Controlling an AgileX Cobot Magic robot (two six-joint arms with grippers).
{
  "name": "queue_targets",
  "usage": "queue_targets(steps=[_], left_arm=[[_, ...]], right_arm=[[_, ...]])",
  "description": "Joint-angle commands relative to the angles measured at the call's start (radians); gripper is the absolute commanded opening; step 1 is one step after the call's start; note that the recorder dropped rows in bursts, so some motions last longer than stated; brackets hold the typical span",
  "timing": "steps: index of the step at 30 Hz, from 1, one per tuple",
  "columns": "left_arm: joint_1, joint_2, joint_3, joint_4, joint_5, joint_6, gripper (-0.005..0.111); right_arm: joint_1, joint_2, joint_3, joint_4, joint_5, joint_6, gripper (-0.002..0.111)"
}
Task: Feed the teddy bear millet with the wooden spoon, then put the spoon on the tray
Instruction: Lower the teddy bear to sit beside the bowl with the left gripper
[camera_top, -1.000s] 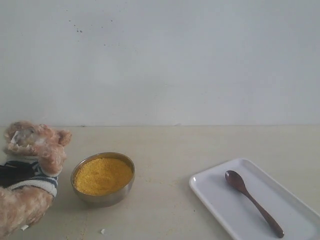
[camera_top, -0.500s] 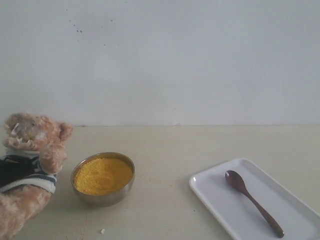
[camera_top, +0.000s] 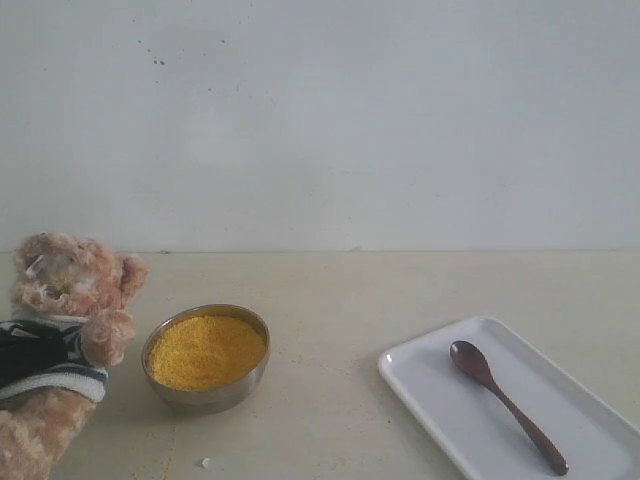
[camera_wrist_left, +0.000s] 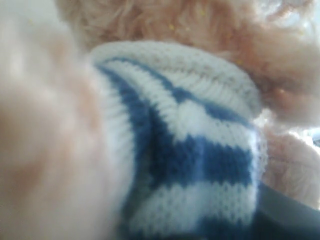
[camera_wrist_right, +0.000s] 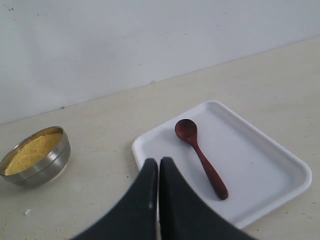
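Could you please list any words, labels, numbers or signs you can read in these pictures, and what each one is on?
None can be read. The fuzzy light-brown teddy bear, the round steel bowl, the white rectangular tray and the dark wooden spoon show no lettering.

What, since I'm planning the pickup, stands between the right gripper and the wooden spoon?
Nothing visible. The right gripper, fingers together, faces the wooden spoon lying alone on the tray; only bare tray lies between.

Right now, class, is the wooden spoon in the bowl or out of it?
Out. The wooden spoon lies flat on the white tray, apart from the steel bowl, which is filled with millet.
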Motion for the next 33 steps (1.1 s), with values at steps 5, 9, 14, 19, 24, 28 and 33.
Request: queue_targets(steps=[5,9,14,19,24,28,33], left_arm=[[-0.071,-0.006,-0.004,-0.008,0.026,0.084,0.004],[-0.084,-0.006,-0.004,-0.008,-0.046,0.103,0.004],[-0.084,-0.006,-0.004,-0.008,-0.139,0.077,0.013],[-0.084,-0.006,-0.004,-0.008,-0.139,0.084,0.066],[-0.084,-0.006,-0.004,-0.008,-0.139,0.084,0.074],[-0.084,-0.006,-0.004,-0.008,-0.14,0.082,0.074],[-0.084,-0.006,-0.004,-0.008,-0.138,0.04,0.074]], right_arm=[[0.002,0.005,-0.001,-0.011,-0.01,-0.007,0.0],[0.002,0.005,-0.001,-0.011,-0.01,-0.007,0.0],[0.002,0.005,-0.001,-0.011,-0.01,-0.007,0.0],[0.002,0.005,-0.001,-0.011,-0.01,-0.007,0.0],[0.002,0.005,-0.001,-0.009,-0.01,-0.007,0.0],[0.002,0.005,-0.001,-0.009,-0.01,-0.007,0.0],[0.002,0.005,-0.001,-0.009,-0.01,-0.007,0.0]])
